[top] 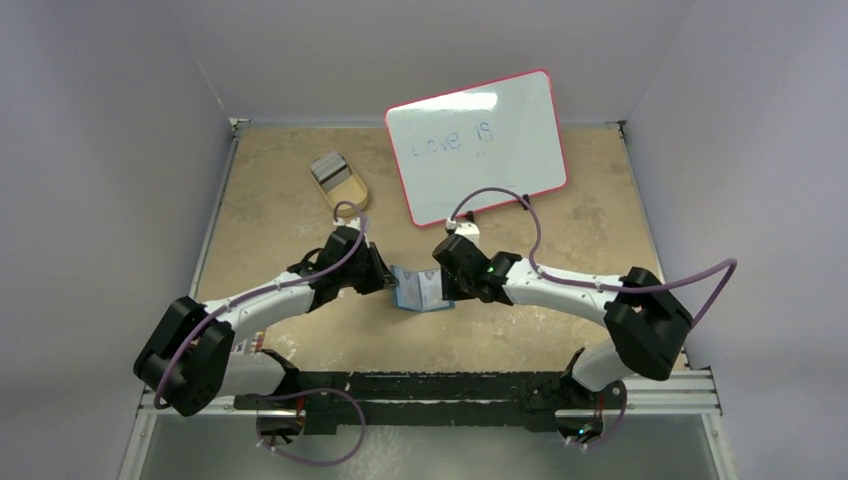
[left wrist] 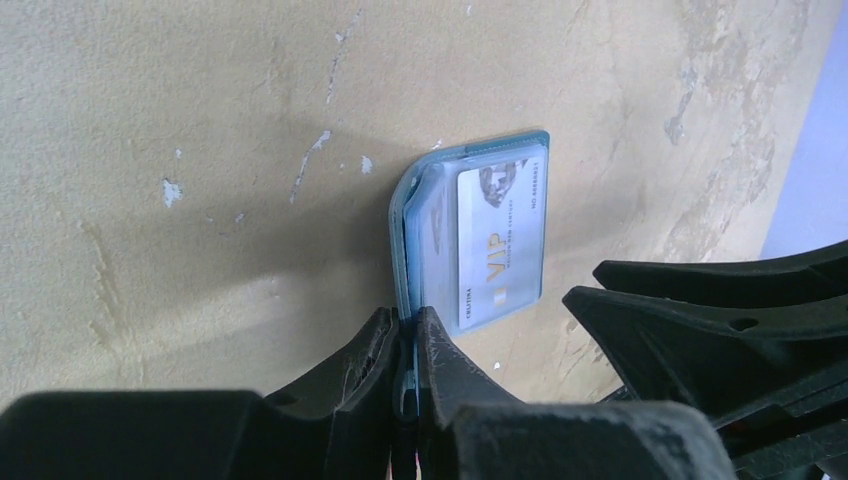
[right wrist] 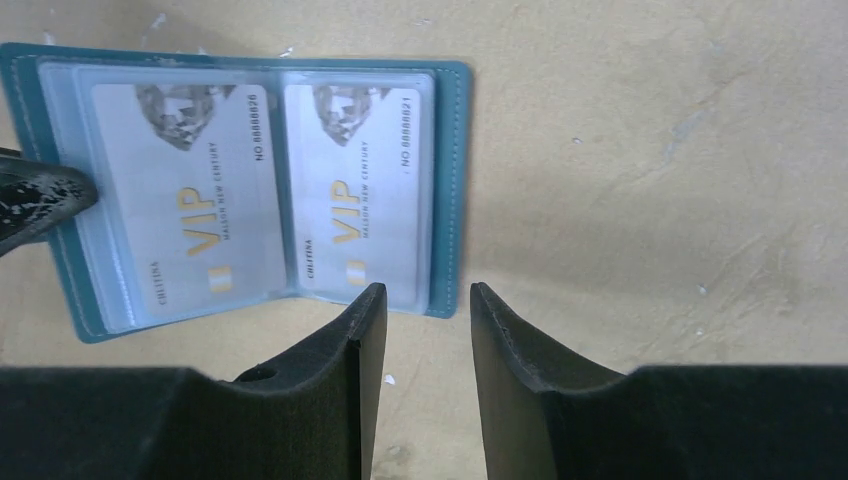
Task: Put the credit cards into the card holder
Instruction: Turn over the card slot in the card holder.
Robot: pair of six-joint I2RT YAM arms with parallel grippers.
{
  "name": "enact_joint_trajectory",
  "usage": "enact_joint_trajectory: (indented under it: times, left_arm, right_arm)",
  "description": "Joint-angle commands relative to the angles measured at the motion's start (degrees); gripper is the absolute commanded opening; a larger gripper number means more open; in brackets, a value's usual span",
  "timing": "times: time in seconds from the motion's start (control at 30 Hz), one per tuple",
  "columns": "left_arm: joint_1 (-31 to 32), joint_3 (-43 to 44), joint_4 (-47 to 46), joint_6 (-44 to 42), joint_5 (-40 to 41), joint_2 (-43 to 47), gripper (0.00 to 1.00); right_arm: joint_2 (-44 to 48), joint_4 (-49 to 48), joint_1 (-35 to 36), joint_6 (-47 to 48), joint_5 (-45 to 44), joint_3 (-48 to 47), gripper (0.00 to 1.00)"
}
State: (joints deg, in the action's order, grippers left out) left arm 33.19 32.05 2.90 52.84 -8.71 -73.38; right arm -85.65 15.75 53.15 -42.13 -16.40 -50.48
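The card holder [top: 420,291] lies opened on the bench [top: 560,210] near its middle, between the 2 arms. The left hand [left wrist: 405,326] is clamped on the edge of the holder's left-hand leaf, its fingers pressed together with the teal cover between them. In the right wrist view, that leaf sits slightly tilted. The right hand [right wrist: 427,300] has its fingers apart with a corner of the holder showing between their tips, just at the near edge of the right-hand leaf; I cannot tell whether it touches. 2 credit cards [right wrist: 355,190], silver with gold "VIP" lettering, sit side by side behind the holder's clear sleeves. Farther back on the left, a tan tray [top: 352,192] holds a grey stack [top: 328,167]. A red-rimmed whiteboard [top: 478,145] stands beside it.
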Motion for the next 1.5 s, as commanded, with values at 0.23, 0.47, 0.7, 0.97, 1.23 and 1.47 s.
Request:
enact_joint_trajectory:
  times: [0.23,0.47,0.7,0.97,1.23,1.47]
  left_arm:
    - [0.21,3.74,2.99,-3.26,4.82,1.4,0.23]
    - [0.21,6.56,7.92,-5.33,8.08,2.67,0.26]
    - [0.19,10.47,11.85,-8.58,11.86,2.95,0.28]
    - [0.12,7.5,10.3,-7.69,9.84,0.91,0.33]
    - [0.12,2.91,4.35,-6.52,5.38,-1.44,0.45]
    - [-0.09,0.21,1.85,-5.06,6.15,-2.38,0.45]
  right_arm:
    - [4.64,-8.52,-0.16,3.09,4.2,0.02,0.39]
    - [-0.61,-16.21,-0.27,3.97,10.81,-0.89,0.39]
    - [-3.36,-20.64,-0.7,4.99,13.68,-0.38,0.39]
    - [-5.83,-21.36,-0.86,3.96,14.59,-0.69,0.38]
    - [-7.78,-23.35,-3.36,3.9,14.37,1.93,0.26]
    - [-9.19,-26.27,-5.31,3.08,15.64,5.71,0.17]
